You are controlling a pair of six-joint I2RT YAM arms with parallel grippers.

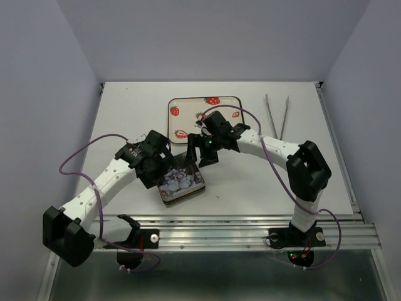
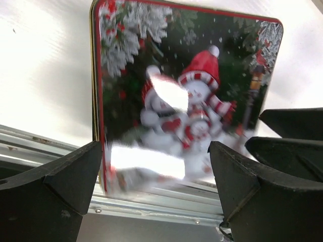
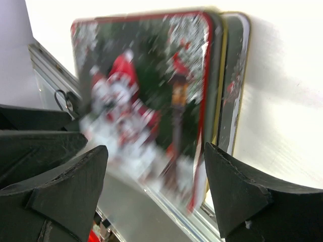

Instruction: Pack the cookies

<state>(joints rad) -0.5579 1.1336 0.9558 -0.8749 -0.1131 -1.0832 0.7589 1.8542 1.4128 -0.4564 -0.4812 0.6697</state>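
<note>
A rectangular tin (image 1: 183, 184) with a snowman lid lies near the table's front edge. It fills the left wrist view (image 2: 186, 75) and the right wrist view (image 3: 146, 75), where the lid sits slightly off the tin's body on one side. My left gripper (image 1: 164, 164) is open just above the tin's left side, and nothing is between its jaws (image 2: 155, 151). My right gripper (image 1: 203, 153) is open just behind the tin, also empty (image 3: 155, 148). No cookies show in any view.
A white tray (image 1: 188, 106) printed with red strawberries lies at the back centre, partly behind the right arm. Metal tongs (image 1: 277, 116) lie at the back right. A metal rail (image 1: 238, 222) runs along the table's front edge, close to the tin.
</note>
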